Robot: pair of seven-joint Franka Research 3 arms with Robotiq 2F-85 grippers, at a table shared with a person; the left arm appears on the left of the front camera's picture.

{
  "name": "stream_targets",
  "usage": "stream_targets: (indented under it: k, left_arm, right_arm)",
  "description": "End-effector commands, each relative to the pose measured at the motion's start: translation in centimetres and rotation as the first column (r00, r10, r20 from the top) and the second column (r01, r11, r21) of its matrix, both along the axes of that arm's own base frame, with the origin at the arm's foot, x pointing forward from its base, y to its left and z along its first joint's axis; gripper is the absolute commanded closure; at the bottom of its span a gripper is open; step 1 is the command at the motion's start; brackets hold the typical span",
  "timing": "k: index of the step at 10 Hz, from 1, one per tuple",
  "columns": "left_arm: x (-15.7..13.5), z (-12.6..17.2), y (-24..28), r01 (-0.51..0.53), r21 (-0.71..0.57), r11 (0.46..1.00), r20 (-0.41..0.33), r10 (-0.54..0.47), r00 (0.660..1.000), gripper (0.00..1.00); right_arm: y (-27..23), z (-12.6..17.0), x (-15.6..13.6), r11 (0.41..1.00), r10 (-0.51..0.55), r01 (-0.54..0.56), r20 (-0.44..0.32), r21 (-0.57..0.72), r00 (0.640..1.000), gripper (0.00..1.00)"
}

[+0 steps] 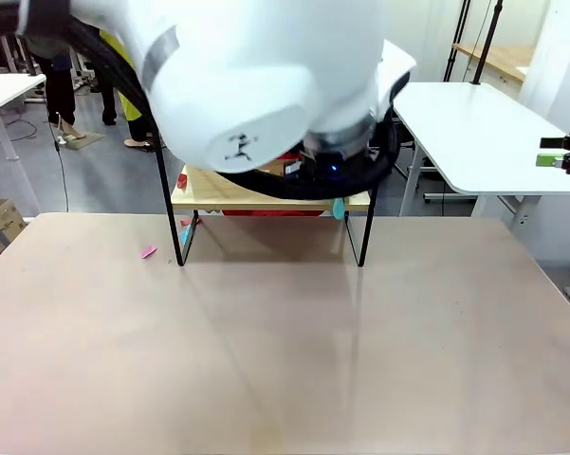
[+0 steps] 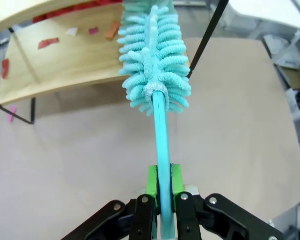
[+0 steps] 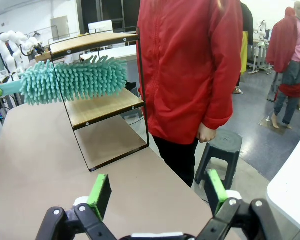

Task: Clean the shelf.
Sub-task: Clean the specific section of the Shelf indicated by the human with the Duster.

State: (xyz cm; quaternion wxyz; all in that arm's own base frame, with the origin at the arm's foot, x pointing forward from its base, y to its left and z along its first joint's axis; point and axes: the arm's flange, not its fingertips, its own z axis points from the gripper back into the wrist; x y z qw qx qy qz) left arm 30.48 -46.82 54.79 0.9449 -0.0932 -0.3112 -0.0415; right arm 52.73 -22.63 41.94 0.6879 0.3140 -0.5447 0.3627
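My left hand (image 2: 163, 181) is clamped tight on the slim teal handle of the microfibre duster (image 2: 152, 60). It's smooth plastic and I'd judge it could twist, so a firm pinch suits. The fluffy, floppy head reaches in between the tiers of the shelf (image 2: 65, 65), which stands at the far middle of the desk (image 1: 285, 379) with paper scraps (image 2: 48, 43) littering its lower board. That rack looks light on thin legs, so I'd press softly or it may skate, and steady it by a black upright. My right hand (image 3: 157, 192) gapes wide, empty.
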Motion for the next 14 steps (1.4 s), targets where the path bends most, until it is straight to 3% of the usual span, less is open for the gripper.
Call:
stream_targets:
  k: [1, 4, 8, 9, 11, 14]
  left_arm:
    - [0.2, -1.3, -2.9, -0.083, 0.012, 0.996, 0.036, 0.083, 0.996, 0.87]
    - [0.1, -3.2, -3.9, -0.073, -0.015, 0.997, 0.049, 0.074, 0.996, 0.87]
    - [1.1, -5.9, -4.5, -0.068, 0.044, 0.997, -0.011, 0.069, 0.998, 0.87]
    - [1.4, -5.9, -4.5, -0.039, 0.031, 0.999, -0.057, 0.04, 0.998, 0.87]
    - [0.3, -5.9, -3.8, -0.042, 0.031, 0.999, -0.014, 0.042, 0.999, 0.87]
    - [1.7, -6.1, -1.8, -0.069, 0.056, 0.996, -0.085, 0.073, 0.994, 0.87]
  right_arm:
    - [0.1, 0.2, 0.1, 1.0, 0.001, -0.001, 0.003, -0.002, 1.0, 0.0]
    - [0.1, 0.2, 0.1, 1.0, 0.001, -0.001, 0.003, -0.002, 1.0, 0.0]
    - [0.1, 0.2, 0.1, 1.0, 0.001, -0.001, 0.003, -0.002, 1.0, 0.0]
    - [0.1, 0.2, 0.1, 1.0, 0.001, -0.001, 0.003, -0.002, 1.0, 0.0]
    - [0.1, 0.2, 0.1, 1.0, 0.001, -0.001, 0.003, -0.002, 1.0, 0.0]
    - [0.1, 0.2, 0.1, 1.0, 0.001, -0.001, 0.003, -0.002, 1.0, 0.0]
